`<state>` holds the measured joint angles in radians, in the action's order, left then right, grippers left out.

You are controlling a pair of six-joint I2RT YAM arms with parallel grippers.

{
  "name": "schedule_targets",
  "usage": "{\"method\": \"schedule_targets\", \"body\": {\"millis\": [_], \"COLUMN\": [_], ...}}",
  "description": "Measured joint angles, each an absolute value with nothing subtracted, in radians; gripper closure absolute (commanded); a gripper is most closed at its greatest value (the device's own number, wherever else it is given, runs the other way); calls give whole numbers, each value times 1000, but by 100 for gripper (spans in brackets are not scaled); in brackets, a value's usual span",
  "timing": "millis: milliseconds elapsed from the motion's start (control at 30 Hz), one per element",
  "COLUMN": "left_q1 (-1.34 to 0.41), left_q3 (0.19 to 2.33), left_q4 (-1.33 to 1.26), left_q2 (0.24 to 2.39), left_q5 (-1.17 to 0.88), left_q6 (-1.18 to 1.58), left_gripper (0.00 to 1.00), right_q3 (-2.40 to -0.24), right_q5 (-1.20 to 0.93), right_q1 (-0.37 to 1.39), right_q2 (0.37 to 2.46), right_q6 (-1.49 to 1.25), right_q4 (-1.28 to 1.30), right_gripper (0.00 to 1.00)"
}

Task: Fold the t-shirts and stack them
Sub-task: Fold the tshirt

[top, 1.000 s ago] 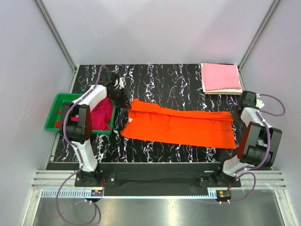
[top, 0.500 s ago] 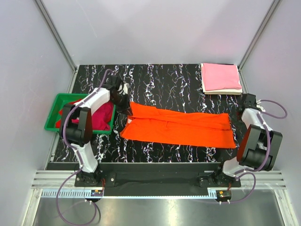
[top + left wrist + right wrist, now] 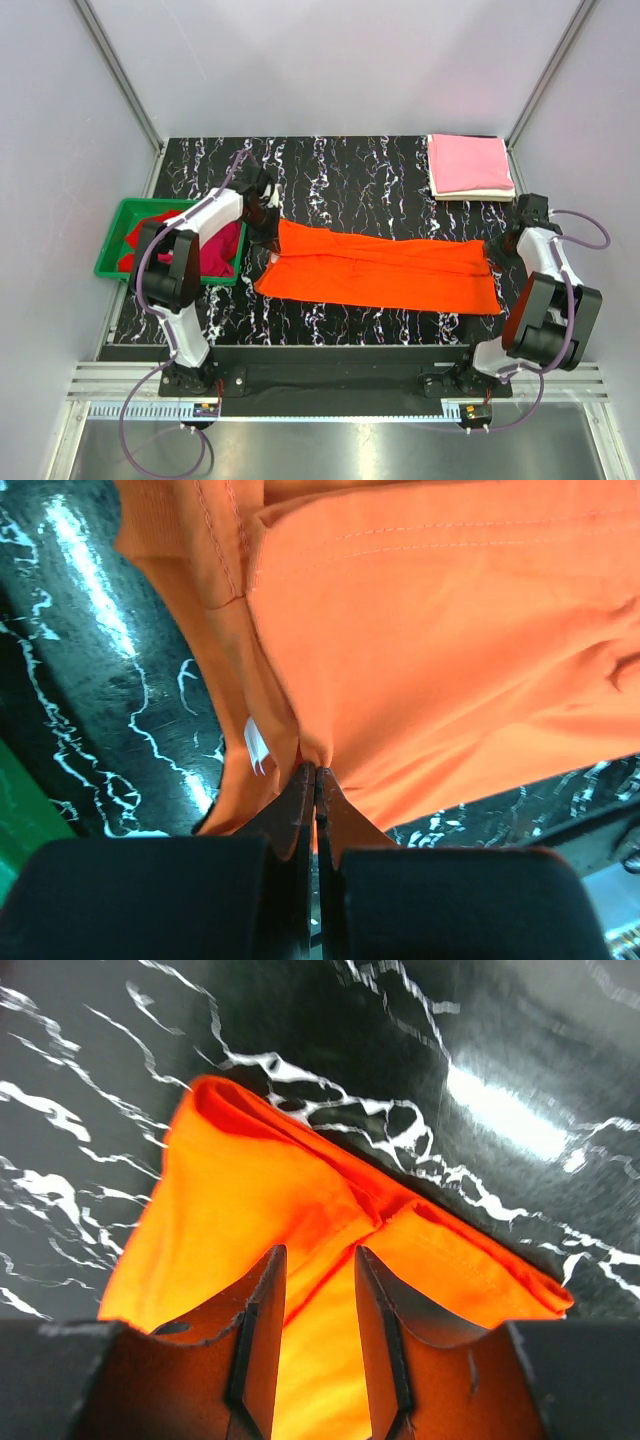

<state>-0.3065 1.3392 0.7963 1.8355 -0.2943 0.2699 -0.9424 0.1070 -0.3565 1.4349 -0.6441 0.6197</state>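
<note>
From above, the bright orange cloth t-shirt [image 3: 385, 270] lay half-folded lengthwise on the black marbled surface [image 3: 350, 170]. The folded pink t-shirt [image 3: 470, 163] was already stacked on the cream-white t-shirt [image 3: 475, 194], and crimson shirts [image 3: 222, 245] waited in the green plastic bin [image 3: 110, 265]. In the left wrist view the left claw [image 3: 316, 770] was clenched on the orange shirt's collar end; in the right wrist view the right claw [image 3: 318, 1252] stood parted over the hem, seemingly released.

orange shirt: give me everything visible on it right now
The orange t-shirt is bright, soft plain cloth with stitched hems, a ribbed band and a small white tag. It lies folded lengthwise into a long creased strip across the black marbled table. The left gripper pinches a bunch of its left end, jaws shut. At its right end, the layered edges sit between the open jaws of the right gripper, which do not clamp it.
</note>
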Motion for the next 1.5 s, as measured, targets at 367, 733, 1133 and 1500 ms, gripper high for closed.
{"method": "schedule_targets", "body": {"millis": [367, 733, 1133, 1500], "left_q1": [-329, -364, -367, -364], "left_q3": [1340, 1340, 1305, 1383], "left_q4": [814, 828, 847, 878], "left_q2": [1835, 1835, 1786, 1733], "left_q5": [-244, -163, -114, -149], "left_q6": [269, 286, 319, 302], "left_gripper": [100, 100, 67, 48], "right_q3": [-972, -952, -850, -892], "right_q5": [61, 125, 130, 44], "right_q1": [-356, -356, -356, -356], "right_q2": [1601, 1548, 1478, 1405], "right_q6": [-672, -646, -632, -645], "right_q4": [680, 685, 634, 677], "right_gripper": [76, 100, 75, 70]}}
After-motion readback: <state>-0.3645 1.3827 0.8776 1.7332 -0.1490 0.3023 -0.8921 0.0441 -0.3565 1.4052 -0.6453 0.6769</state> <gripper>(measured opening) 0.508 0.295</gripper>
